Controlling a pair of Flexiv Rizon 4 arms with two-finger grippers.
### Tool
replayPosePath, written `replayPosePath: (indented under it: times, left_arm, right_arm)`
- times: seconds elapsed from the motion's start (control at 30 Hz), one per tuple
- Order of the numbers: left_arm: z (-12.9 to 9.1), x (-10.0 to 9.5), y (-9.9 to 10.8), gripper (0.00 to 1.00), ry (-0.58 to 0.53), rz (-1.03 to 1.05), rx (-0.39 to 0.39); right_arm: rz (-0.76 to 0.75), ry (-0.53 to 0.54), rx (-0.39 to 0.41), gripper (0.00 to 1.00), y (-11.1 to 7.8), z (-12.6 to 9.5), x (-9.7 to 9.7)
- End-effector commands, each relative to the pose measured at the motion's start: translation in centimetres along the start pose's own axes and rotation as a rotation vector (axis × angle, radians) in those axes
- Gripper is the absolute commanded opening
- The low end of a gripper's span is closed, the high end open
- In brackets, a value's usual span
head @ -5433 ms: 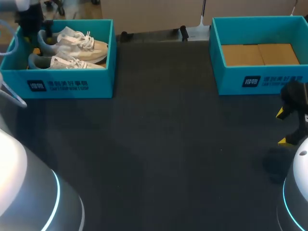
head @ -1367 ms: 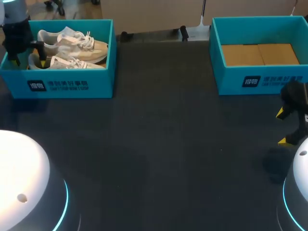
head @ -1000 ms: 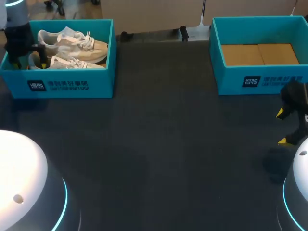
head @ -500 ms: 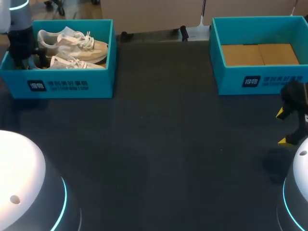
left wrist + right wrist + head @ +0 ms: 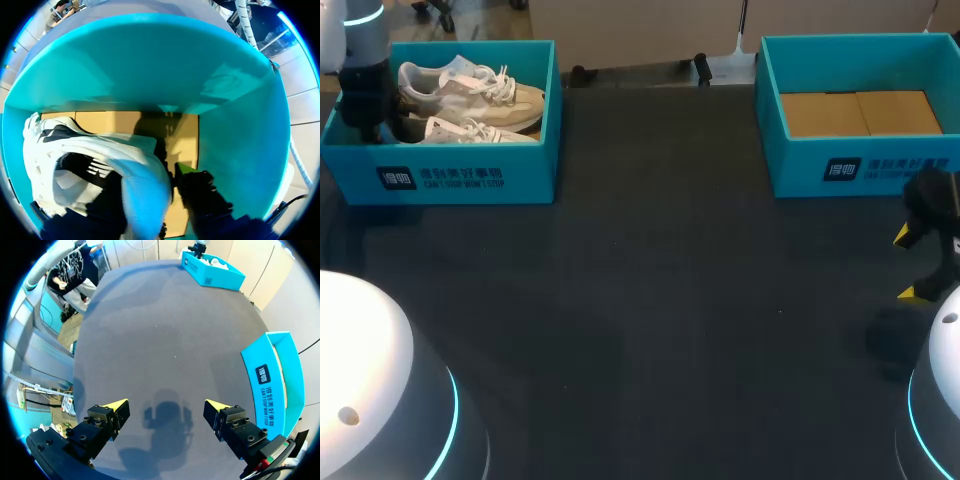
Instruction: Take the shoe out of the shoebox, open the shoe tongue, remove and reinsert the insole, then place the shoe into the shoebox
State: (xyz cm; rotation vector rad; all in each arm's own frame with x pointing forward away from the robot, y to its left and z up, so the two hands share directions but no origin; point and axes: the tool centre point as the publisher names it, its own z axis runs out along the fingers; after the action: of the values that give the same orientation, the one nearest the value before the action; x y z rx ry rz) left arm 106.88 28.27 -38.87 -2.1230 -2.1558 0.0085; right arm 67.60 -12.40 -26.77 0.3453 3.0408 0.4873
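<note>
Shoes (image 5: 470,88) two, shoeboxes (image 5: 525,165) two

Noted dark logo patch (image 5: 263,374) with white characters on shoebox (image 5: 252,357) wall beside right gripper (image 5: 166,405), likewise on far shoebox (image 5: 220,275); reads 得物.

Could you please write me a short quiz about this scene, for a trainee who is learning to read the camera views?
1. True or false: the right box has a shoe in it.
2. Choose one. Where is the left gripper?
A. Over the bare table
B. Inside the left box, at the heel end of the shoes
C. Inside the right box
3. Fill in the missing word: the right gripper hangs over the table with its jaws ____ and nothing between them.

Key: 1 false; 2 B; 3 open.
</note>
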Motion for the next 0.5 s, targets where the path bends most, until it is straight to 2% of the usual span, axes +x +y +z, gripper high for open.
replayPosePath:
  times: [0.03,0.5]
  left_arm:
    - [0.1,-0.2,0.1,0.00,0.004,-0.001,0.003]
    - [-0.9,1.2,0.7,0.00,0.003,-0.069,0.023]
  right_arm:
    - [0.001,-0.002,0.003,1.00,0.0,0.1,0.1]
    - [0.001,-0.002,0.003,1.00,0.0,0.1,0.1]
